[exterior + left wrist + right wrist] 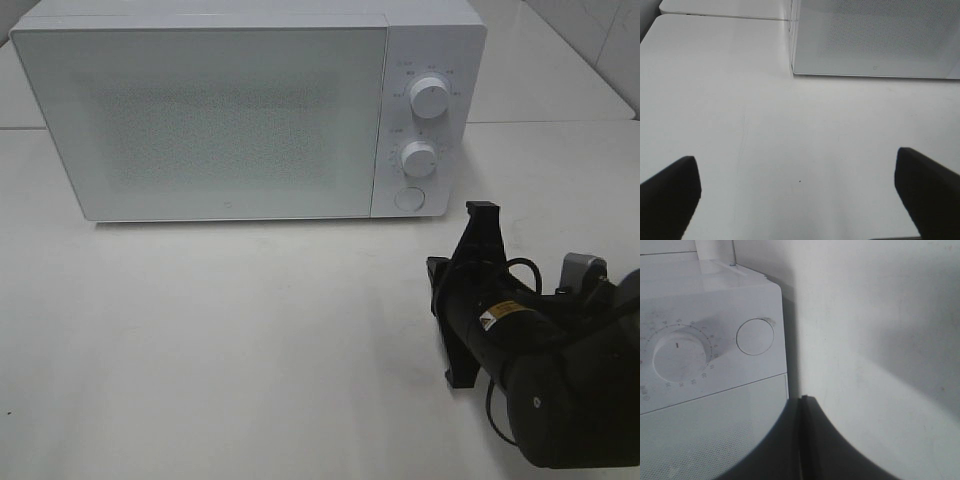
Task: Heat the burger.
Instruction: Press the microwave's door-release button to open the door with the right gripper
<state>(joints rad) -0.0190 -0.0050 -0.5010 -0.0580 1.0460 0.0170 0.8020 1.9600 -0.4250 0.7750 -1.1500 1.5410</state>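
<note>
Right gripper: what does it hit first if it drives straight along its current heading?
Probably the microwave, low on its front near the round button: the shut right gripper lines up with that bottom edge. Depth is unclear, so it might scrape the table first.

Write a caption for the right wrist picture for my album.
Shut gripper in front of the microwave, near its round button and dial.
</note>
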